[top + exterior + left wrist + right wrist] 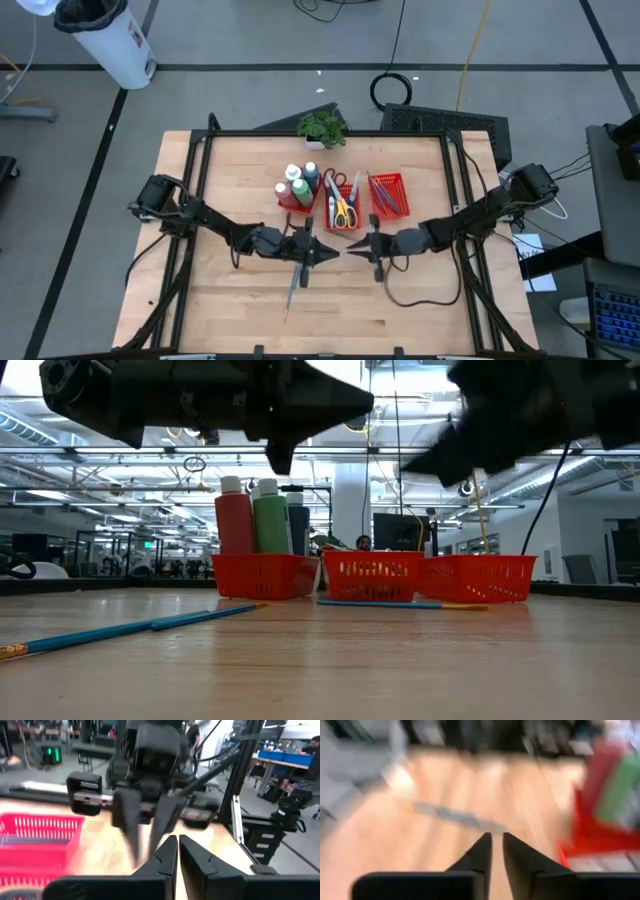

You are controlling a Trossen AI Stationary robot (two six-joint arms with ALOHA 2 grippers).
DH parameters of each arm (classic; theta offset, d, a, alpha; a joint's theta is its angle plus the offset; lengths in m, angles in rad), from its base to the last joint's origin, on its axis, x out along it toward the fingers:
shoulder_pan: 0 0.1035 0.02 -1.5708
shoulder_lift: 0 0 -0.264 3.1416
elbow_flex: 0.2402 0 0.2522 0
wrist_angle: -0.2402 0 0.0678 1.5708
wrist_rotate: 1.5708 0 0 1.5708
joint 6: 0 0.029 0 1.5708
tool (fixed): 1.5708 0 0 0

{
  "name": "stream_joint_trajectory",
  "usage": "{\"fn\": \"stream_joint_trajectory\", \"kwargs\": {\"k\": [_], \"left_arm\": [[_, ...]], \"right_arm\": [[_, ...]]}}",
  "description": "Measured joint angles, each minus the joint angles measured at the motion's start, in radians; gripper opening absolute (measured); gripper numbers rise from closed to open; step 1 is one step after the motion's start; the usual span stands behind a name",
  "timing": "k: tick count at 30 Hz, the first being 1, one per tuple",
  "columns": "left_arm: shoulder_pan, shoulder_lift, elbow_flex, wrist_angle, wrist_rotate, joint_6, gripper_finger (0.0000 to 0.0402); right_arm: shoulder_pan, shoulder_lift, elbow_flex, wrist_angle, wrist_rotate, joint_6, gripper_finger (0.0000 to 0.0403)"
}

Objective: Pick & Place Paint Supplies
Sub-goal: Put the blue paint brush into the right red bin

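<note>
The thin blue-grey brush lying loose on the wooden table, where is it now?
In the high view the thin blue-grey brush lies on the wooden table in front of the red mesh trays, left of centre, just below the left gripper.

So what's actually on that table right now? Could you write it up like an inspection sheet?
Surface: wooden table, bare at the front.
Job's things: paint bottles in the red tray's left part, scissors in the middle part, brushes in the right part; two brushes loose on the table, another lying before the tray.
Clutter: potted plant at the table's back edge.
Grippers: left gripper and right gripper both shut, empty, tip to tip mid-table.
Cables: a loop under the right arm; a coil on the floor.
Surroundings: white bin, workshop hall.
</note>
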Motion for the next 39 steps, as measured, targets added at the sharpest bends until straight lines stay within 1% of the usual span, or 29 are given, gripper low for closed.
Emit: {"fn": "stream_joint_trajectory", "kwargs": {"k": [2,4,8,10,12,16,20,23,24,29,35,39], "left_arm": [[0.0,0.0,0.0,-0.031,0.0,-0.026,0.0024],[0.0,0.0,0.0,-0.056,-0.001,-0.04,0.0021],[0.0,0.0,0.0,-0.074,0.0,-0.047,0.0008],[0.0,0.0,0.0,-0.077,0.0,-0.047,0.0004],[0.0,0.0,0.0,-0.075,0.0,-0.047,0.0004],[0.001,0.0,0.0,-0.075,-0.001,-0.048,0.0021],[0.001,0.0,0.0,-0.074,-0.001,-0.048,0.0033],[0.001,0.0,0.0,-0.074,-0.001,-0.048,0.0034],[0.001,0.0,0.0,-0.074,-0.001,-0.048,0.0035],[0.001,0.0,0.0,-0.074,-0.001,-0.048,0.0035],[0.001,0.0,0.0,-0.074,-0.001,-0.048,0.0035],[0.001,0.0,0.0,-0.074,-0.001,-0.048,0.0035]], "right_arm": [[0.016,0.0,0.0,-0.136,0.08,0.007,0.0059],[0.032,-0.001,0.0,-0.235,0.127,0.035,0.0091],[0.047,-0.004,0.0,-0.424,0.104,0.134,0.0151],[0.047,-0.004,0.0,-0.499,0.101,0.197,0.0168],[0.043,-0.004,0.0,-0.556,0.101,0.243,0.0175],[0.028,-0.004,0.0,-0.601,0.103,0.269,0.0168],[0.004,-0.003,-0.008,-0.619,0.101,0.268,0.0146],[-0.01,-0.003,-0.037,-0.618,0.096,0.288,0.0129],[-0.013,-0.003,-0.05,-0.614,0.079,0.296,0.0124],[-0.018,-0.006,-0.103,-0.567,0.043,0.323,0.0102],[-0.016,-0.005,-0.186,-0.372,0.032,0.317,0.009],[-0.016,-0.005,-0.19,-0.364,0.03,0.311,0.0089]]}}
